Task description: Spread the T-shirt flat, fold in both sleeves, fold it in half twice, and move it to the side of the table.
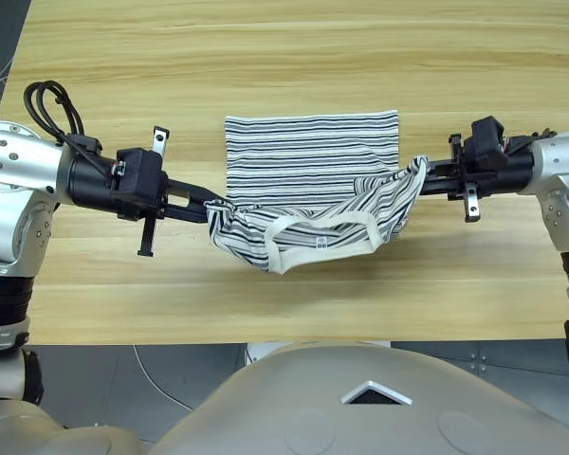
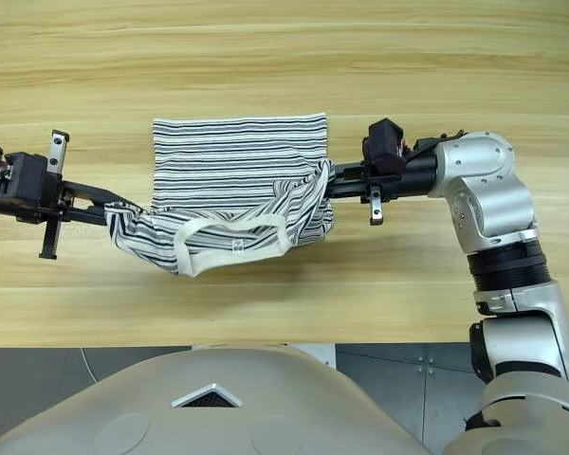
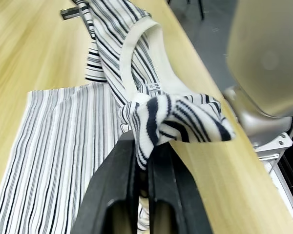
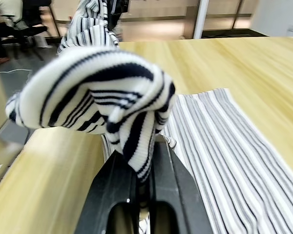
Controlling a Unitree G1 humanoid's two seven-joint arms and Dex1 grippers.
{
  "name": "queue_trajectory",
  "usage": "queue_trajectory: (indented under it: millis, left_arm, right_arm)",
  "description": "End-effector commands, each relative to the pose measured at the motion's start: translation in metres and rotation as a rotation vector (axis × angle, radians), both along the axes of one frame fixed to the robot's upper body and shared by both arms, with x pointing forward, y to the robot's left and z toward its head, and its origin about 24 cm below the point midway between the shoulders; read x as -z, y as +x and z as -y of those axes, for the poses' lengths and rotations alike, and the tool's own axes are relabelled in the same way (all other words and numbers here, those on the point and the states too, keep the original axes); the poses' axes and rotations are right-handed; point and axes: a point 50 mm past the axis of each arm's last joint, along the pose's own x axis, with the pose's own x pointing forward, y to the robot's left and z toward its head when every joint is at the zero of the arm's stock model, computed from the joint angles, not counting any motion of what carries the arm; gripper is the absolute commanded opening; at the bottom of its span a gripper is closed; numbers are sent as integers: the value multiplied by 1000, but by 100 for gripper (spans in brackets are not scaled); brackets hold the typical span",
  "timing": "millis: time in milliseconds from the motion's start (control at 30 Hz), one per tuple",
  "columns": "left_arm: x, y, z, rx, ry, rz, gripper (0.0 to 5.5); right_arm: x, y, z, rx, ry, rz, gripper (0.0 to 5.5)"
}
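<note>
Nothing can be read. The only print is on a small white tag point(image 1: 321, 244) at the collar point(image 1: 294, 258) of the T-shirt point(image 1: 313, 152). Its dark marks are too small to make out from the head views, and they are blurred in the left wrist view.

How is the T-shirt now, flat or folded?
Partly folded: far part of the T-shirt lies flat on the table; collar end is lifted, held by left gripper and right gripper.
</note>
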Motion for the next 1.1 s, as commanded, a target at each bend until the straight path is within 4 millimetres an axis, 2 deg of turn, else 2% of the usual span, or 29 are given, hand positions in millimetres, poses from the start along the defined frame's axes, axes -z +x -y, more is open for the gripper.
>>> queue_trajectory:
  millis: [33, 167, 267, 367, 467, 600, 733, 933, 1000, 1100]
  left_arm:
    - [3, 27, 5, -123, 6, 66, 13]
    - [16, 47, 9, -225, 51, 109, 13]
    - [29, 57, 13, -273, 74, 109, 13]
    - [39, 63, 8, -327, 104, 93, 13]
    - [50, 70, 0, -394, 132, 37, 13]
    - [53, 77, -6, -442, 121, 17, 13]
    - [53, 80, 0, -431, 106, 6, 13]
    - [77, 87, 14, -465, 124, -63, 13]
    - [88, 92, 10, -523, 143, -96, 13]
    - [105, 99, -7, -683, 186, -169, 13]
  right_arm:
    - [0, 18, -3, 58, -18, 57, 10]
    - [10, 25, -6, 75, -41, 68, 10]
    - [23, 21, -2, 60, -86, 31, 10]
    - [31, 24, -1, 88, -112, 22, 10]
    - [40, 33, -1, 152, -158, 27, 10]
    - [41, 53, -6, 258, -182, 69, 10]
    - [42, 65, -12, 312, -183, 89, 10]
    - [69, 62, -18, 314, -257, 49, 10]
    - [75, 62, -22, 331, -265, 36, 10]
    - [82, 65, -22, 388, -286, 16, 10]
